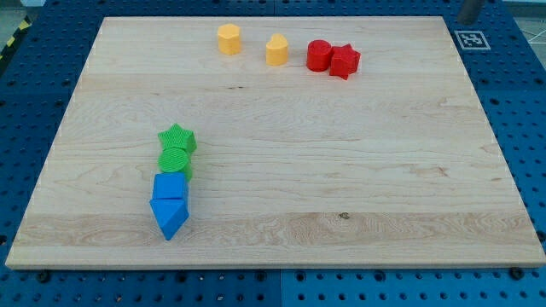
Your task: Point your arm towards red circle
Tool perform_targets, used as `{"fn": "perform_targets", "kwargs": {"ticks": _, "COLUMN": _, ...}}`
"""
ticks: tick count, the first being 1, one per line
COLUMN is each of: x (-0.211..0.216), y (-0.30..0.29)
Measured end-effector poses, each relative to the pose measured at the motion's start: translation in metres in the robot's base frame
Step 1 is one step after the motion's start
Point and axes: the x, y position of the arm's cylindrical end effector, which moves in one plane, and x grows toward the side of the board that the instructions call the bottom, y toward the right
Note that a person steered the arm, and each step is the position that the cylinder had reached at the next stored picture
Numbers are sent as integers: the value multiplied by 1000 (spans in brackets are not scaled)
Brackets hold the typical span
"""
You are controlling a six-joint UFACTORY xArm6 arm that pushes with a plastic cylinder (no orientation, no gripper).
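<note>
My tip did not show anywhere over the wooden board point(281, 153), so I could not tell where it stood relative to the blocks or whether it touched any; only a grey object point(470, 8) was cut off at the view's top right edge. The red circle point(319, 55) sat near the board's top edge, right of centre, a short round block touching the red star point(345, 61) on its right. Left of it stood a yellow block point(276, 49) of unclear shape and a yellow hexagon point(229, 39).
</note>
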Motion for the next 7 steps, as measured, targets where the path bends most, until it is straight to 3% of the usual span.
{"fn": "perform_targets", "kwargs": {"ticks": 4, "x": 21, "y": -175}}
{"fn": "perform_targets", "kwargs": {"ticks": 7, "x": 24, "y": -194}}
